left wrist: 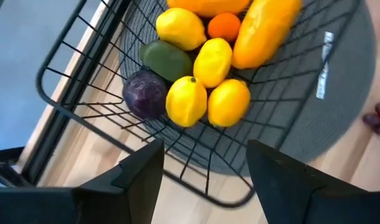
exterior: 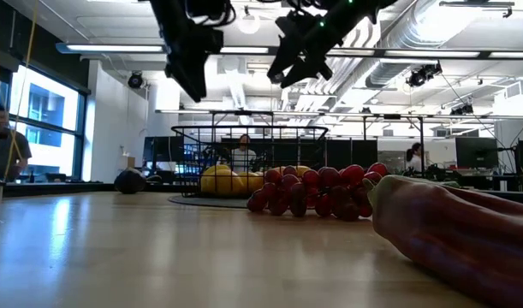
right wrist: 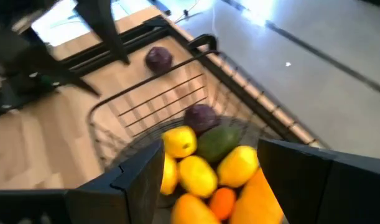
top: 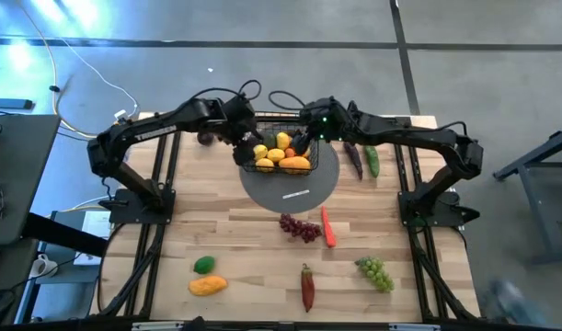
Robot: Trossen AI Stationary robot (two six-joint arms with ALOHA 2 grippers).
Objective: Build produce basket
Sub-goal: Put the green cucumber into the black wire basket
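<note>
Wooden desk [top: 253, 248], grey round mat [top: 290, 188] at far centre, black wire basket [top: 273, 138] on it, holding lemons [left wrist: 186, 99], mango [left wrist: 264, 31], plum [left wrist: 145, 93]. Left gripper [top: 246, 147] and right gripper [top: 303, 142] above basket, jaws open, empty. Purple grapes [top: 301, 228], carrot [top: 328, 226], green grapes [top: 376, 272] loose nearer front.

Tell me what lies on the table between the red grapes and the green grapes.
In the high view, an orange carrot lies between the red grapes and the green grapes, close beside the red bunch; the rest is bare wood.
</note>
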